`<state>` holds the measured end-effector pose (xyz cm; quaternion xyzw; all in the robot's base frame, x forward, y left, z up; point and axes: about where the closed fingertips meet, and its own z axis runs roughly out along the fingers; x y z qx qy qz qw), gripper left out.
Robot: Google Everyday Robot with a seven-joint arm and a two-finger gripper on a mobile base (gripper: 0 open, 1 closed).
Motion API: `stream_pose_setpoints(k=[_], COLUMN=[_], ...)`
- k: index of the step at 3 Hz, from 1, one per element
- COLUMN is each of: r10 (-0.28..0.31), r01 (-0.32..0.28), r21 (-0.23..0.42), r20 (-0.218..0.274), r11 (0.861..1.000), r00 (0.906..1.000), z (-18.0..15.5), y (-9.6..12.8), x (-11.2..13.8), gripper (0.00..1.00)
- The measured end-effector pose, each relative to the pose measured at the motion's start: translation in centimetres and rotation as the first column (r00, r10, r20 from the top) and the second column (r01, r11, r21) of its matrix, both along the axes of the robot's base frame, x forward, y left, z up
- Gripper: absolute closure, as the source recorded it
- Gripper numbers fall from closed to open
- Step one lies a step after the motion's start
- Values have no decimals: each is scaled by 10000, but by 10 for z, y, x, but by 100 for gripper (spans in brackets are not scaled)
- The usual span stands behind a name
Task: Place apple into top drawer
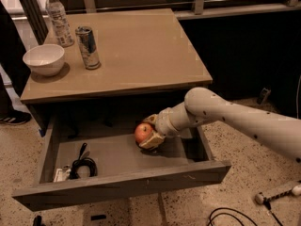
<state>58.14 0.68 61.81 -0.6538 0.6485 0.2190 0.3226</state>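
Observation:
The apple (142, 132) is red-orange and sits inside the open top drawer (122, 181), right of its middle, low over or on the grey floor. My gripper (150, 134) reaches in from the right on a white arm, and its tan fingers (151, 142) are opening around the apple's right and lower sides. The drawer is pulled well out from under the table (136, 46). I cannot tell whether the apple rests on the drawer floor.
A coiled black cable (81, 165) and a small white item lie in the drawer's left part. On the table stand a white bowl (43, 59), a drink can (88, 47) and a water bottle (58, 18). A person's dark shoe (13, 117) is at the left.

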Motion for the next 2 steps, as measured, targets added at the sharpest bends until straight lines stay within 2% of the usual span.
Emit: stream_pose_setpoints(k=[1,2], r10=[2,3], r01=[-2,-3], r21=[0,0], r20=[-1,-2], r11=[10000,10000], r00=[10000,10000], z=[0,0], y=[0,0], x=[0,0], gripper=[0,0])
